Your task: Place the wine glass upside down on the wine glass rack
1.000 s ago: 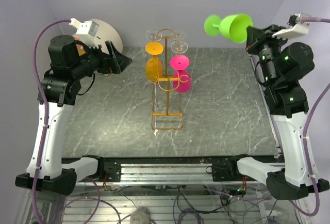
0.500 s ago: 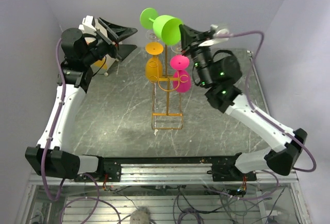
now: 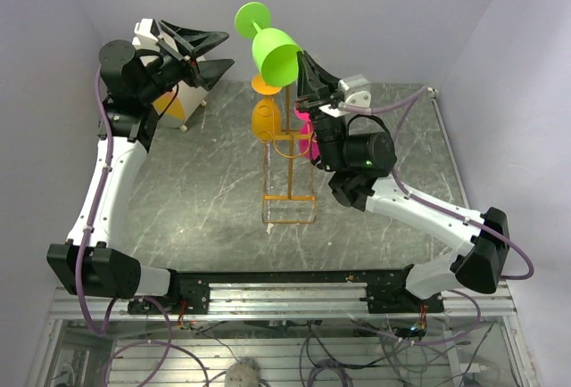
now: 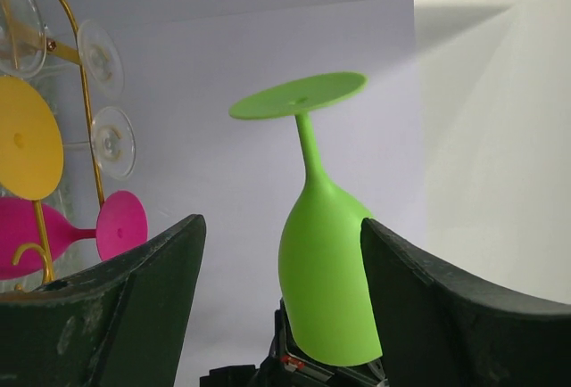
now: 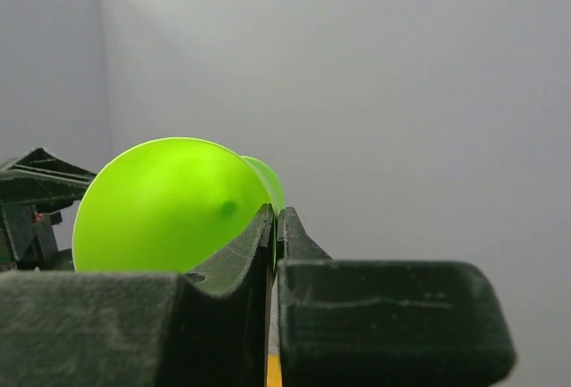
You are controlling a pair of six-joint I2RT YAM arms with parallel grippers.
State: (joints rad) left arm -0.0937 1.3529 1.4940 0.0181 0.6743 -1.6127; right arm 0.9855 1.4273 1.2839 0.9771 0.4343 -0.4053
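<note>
The green wine glass (image 3: 275,55) is held on its side above the wine glass rack (image 3: 287,168), a thin golden wire frame at mid table. My right gripper (image 3: 302,75) is shut on the glass's rim from below; in the right wrist view its fingers (image 5: 275,218) pinch the thin green wall of the glass (image 5: 169,204). My left gripper (image 3: 205,53) is raised just left of the glass, open and apart from it. In the left wrist view the glass (image 4: 326,271) stands beyond the gap of the left gripper (image 4: 278,224).
On the rack hang an orange glass (image 3: 266,115), a pink glass (image 3: 308,128) and clear glasses (image 4: 111,142). A white object with an orange part (image 3: 165,102) stands at the back left. The back wall is close behind.
My right arm swung the green glass from the far right to above the rack and turned its foot toward the back wall. My left arm rose toward it, its jaws narrowing slightly.
</note>
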